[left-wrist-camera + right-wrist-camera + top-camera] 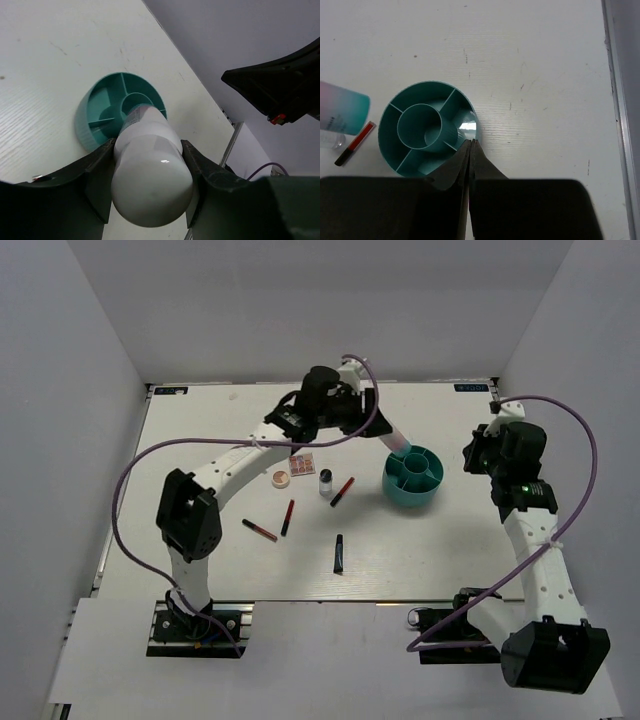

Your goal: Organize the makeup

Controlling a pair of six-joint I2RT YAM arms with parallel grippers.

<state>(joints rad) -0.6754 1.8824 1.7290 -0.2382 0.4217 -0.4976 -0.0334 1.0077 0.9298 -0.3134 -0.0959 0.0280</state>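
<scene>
— Where is the left pincer [150, 162]?
— Over the far side of the tabletop [200, 430], half closed around a fat white tube [150, 175], with one finger on each flank. The tube is off the surface and tilted, its pink-to-teal end pointing down toward the teal tub [412, 480]
— Is it inside a compartment?
— No. In the right wrist view that end sits just left of the tub's rim, outside it
— And the right pincer [471, 145]?
— Its jaws are pressed fully together with nothing between them. From above it is to the right of the tub. Its tips line up with the near rim, but I cannot tell if they touch
— The rest of the makeup?
— It's on the tabletop left of the tub. The pink palette [302, 461] and round beige compact [282, 479] are close together. The dark-capped bottle [325, 483] stands upright, with a red-and-black tube [343, 491] just beside it. A second red-and-black tube [288, 517] and a third red-and-black tube [259, 530] lie nearer the arms. The black tube [339, 554] is nearest
</scene>
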